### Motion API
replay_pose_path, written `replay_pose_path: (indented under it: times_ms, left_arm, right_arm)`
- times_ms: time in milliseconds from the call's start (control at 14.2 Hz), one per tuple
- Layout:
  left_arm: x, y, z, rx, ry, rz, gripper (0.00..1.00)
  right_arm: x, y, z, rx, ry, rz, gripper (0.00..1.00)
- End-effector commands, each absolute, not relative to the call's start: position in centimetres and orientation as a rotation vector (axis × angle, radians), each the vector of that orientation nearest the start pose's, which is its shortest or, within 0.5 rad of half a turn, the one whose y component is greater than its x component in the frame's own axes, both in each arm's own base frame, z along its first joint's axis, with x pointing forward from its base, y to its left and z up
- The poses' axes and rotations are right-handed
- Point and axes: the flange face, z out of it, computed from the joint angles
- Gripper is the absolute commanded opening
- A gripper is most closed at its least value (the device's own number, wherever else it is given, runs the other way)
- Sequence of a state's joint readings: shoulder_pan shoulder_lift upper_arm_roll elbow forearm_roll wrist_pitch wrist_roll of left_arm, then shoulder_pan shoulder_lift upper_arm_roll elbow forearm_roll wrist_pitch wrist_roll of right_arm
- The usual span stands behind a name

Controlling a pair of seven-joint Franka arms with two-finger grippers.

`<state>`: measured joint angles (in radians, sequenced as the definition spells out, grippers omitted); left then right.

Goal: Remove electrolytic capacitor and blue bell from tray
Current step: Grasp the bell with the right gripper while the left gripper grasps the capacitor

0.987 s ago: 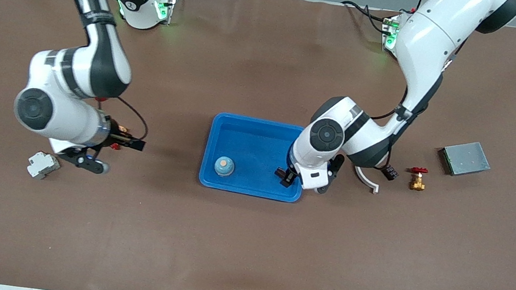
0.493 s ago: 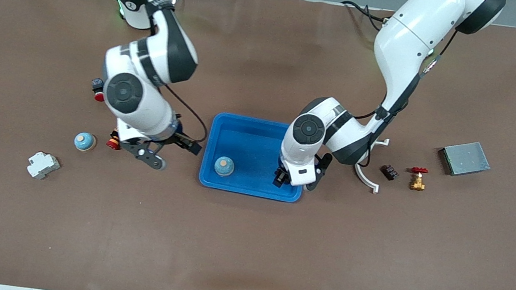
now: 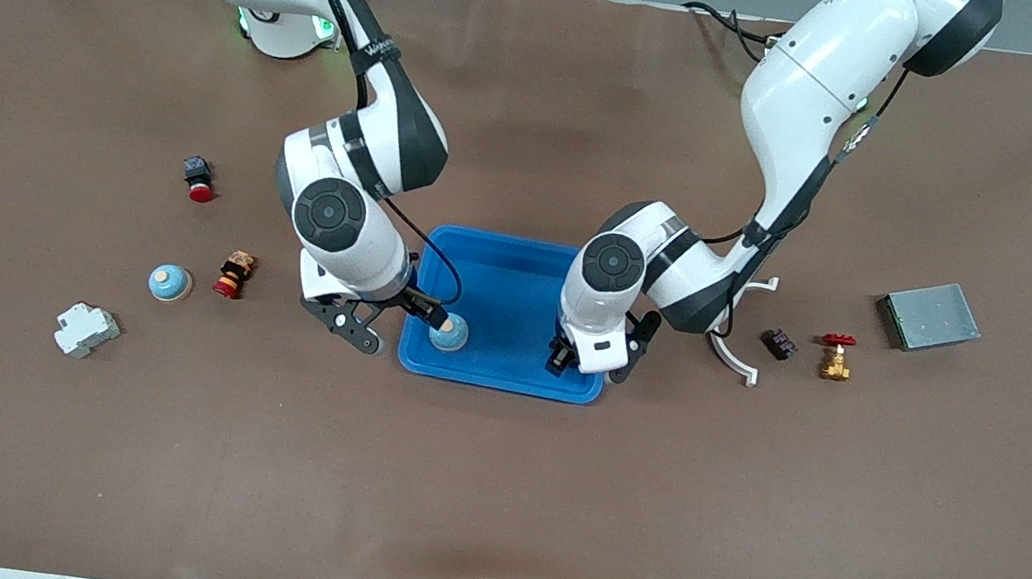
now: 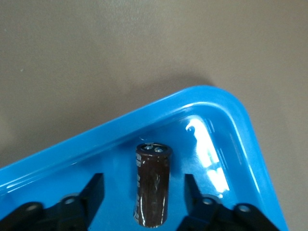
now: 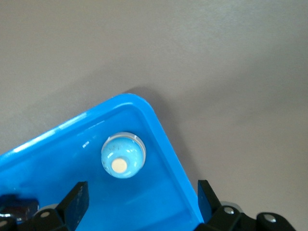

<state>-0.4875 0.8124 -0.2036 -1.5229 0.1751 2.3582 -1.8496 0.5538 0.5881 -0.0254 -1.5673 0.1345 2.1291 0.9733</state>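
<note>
A blue tray [image 3: 518, 275] sits mid-table. A blue bell [image 3: 448, 332] with a pale top stands in its corner nearest the front camera toward the right arm's end; it also shows in the right wrist view [image 5: 122, 155]. My right gripper [image 3: 392, 321] is open over that corner, one finger over the tray and one outside the rim [image 5: 168, 144], its fingers apart from the bell. A dark brown capacitor [image 4: 153, 185] lies in the tray's other near corner. My left gripper [image 3: 582, 357] hovers there, open, fingers [image 4: 94, 192] either side without touching it.
Toward the right arm's end lie a second blue bell [image 3: 170, 282], a red-and-yellow part [image 3: 232, 275], a red button [image 3: 200, 182] and a white breaker [image 3: 86, 329]. Toward the left arm's end lie a white curved bracket [image 3: 735, 351], a small dark part [image 3: 778, 344], a brass valve [image 3: 835, 358] and a grey box [image 3: 931, 316].
My right arm swung from the right arm's end of the table to the tray, uncovering the second bell. My left gripper shifted slightly over the tray. The bell in the tray stayed put.
</note>
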Motion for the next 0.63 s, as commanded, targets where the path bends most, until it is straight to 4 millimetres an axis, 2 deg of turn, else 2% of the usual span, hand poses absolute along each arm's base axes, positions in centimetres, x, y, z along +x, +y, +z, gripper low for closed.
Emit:
replay_pose_path:
  times_ms: [0, 211, 352, 564]
  left_arm:
    - [56.6, -44.0, 18.6, -2.717, -1.679, -0.029, 0.57]
    - [56.5, -44.1, 18.3, -2.718, -1.669, -0.027, 0.04]
    - [56.7, -44.2, 19.3, -2.726, -1.675, -0.040, 0.00]
    - [57.4, -43.8, 22.5, -2.731, -1.696, -0.069, 0.00]
  right_arm:
    - [60.0, 37.3, 28.2, -2.970, 0.805, 0.108, 1.00]
    - [60.1, 38.1, 26.6, -2.963, 0.833, 0.119, 1.00]
    - [60.1, 38.8, 25.9, -2.954, 0.834, 0.102, 1.00]
    - [59.8, 39.5, 24.0, -2.954, 0.840, 0.095, 1.00]
